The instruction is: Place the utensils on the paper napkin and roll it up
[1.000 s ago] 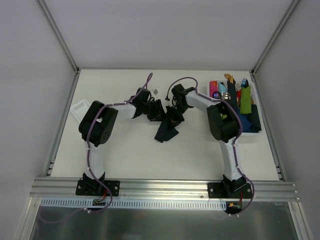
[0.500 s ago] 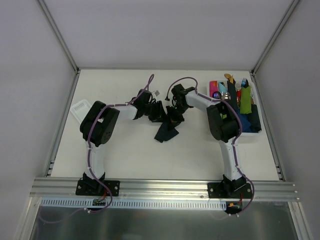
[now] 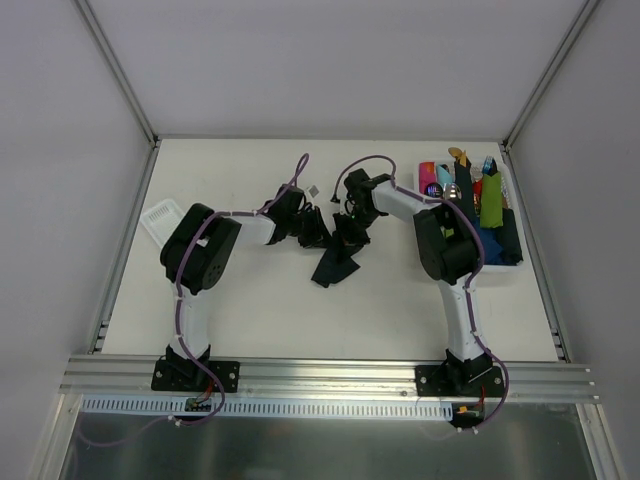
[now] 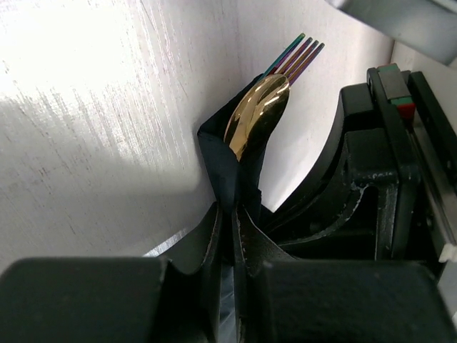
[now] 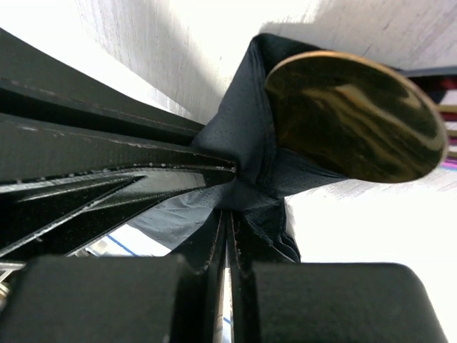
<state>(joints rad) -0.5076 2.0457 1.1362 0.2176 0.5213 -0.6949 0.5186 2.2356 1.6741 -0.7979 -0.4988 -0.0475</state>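
The dark napkin [image 3: 335, 262] is bunched at mid-table, its free end trailing toward me. My left gripper [image 3: 318, 226] and right gripper [image 3: 349, 231] meet over its far end. In the left wrist view the left gripper [image 4: 232, 218] is shut on a fold of the napkin [image 4: 218, 161], with the gold spoon bowl [image 4: 257, 114] and the bluish fork tines [image 4: 296, 53] sticking out of the wrap. In the right wrist view the right gripper [image 5: 228, 218] is shut on the napkin [image 5: 246, 136], just below the spoon bowl [image 5: 353, 118]. The utensil handles are hidden inside the napkin.
A white tray [image 3: 512, 272] at the right holds green, pink and dark rolled bundles. A white ribbed basket [image 3: 160, 215] sits at the left edge. A small grey tag [image 3: 313, 187] is part of the left gripper.
My left gripper has shifted slightly toward me. The napkin's trailing end has shifted slightly with it. The right arm has hardly moved.
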